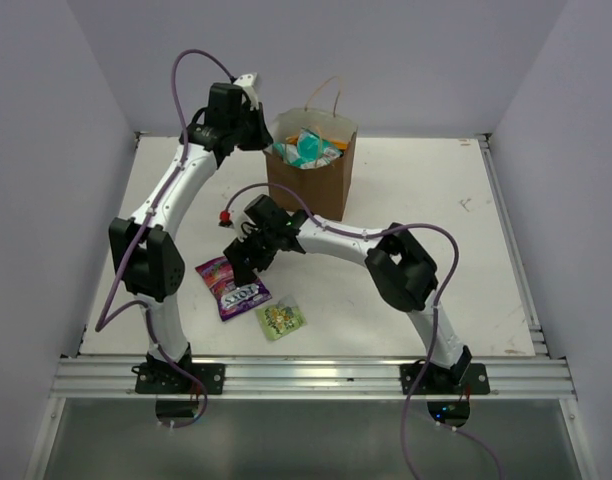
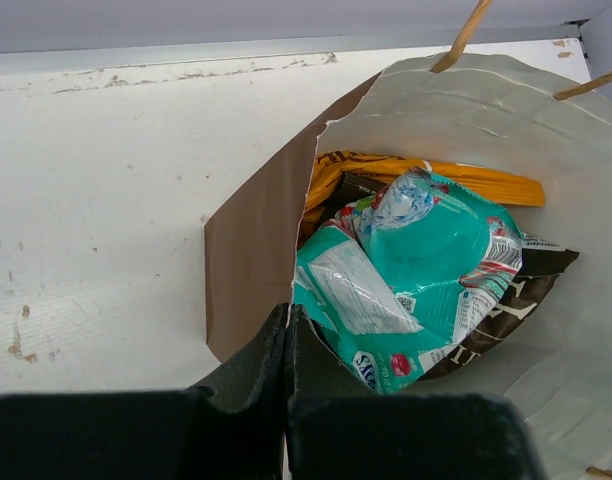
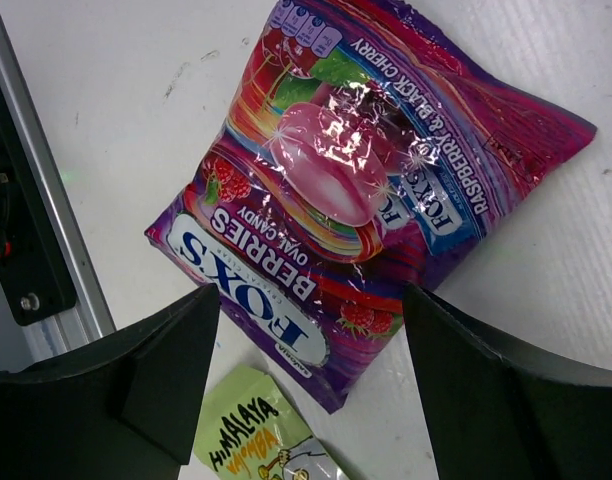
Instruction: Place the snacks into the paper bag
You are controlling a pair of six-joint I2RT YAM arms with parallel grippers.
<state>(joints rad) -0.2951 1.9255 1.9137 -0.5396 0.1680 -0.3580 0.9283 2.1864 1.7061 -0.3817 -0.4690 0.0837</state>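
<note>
The brown paper bag (image 1: pixel 316 180) stands upright at the back centre of the table. Inside it lie the teal packet (image 2: pixel 426 265), the orange chip bag (image 2: pixel 486 182) and the dark brown chip bag (image 2: pixel 521 300). My left gripper (image 1: pixel 258 132) is shut on the bag's left rim (image 2: pixel 251 260) and its jaws (image 2: pixel 289 318) pinch the paper edge. My right gripper (image 1: pixel 242 262) is open and hovers just above the purple candy packet (image 3: pixel 356 190), which lies flat on the table (image 1: pixel 233 286). The small green packet (image 3: pixel 256 440) lies beside it (image 1: pixel 280 319).
An aluminium rail (image 1: pixel 306 375) runs along the near table edge, close to the packets (image 3: pixel 46 200). Grey walls enclose the table on three sides. The bag's thin handles (image 2: pixel 464 35) stick up at its far rim.
</note>
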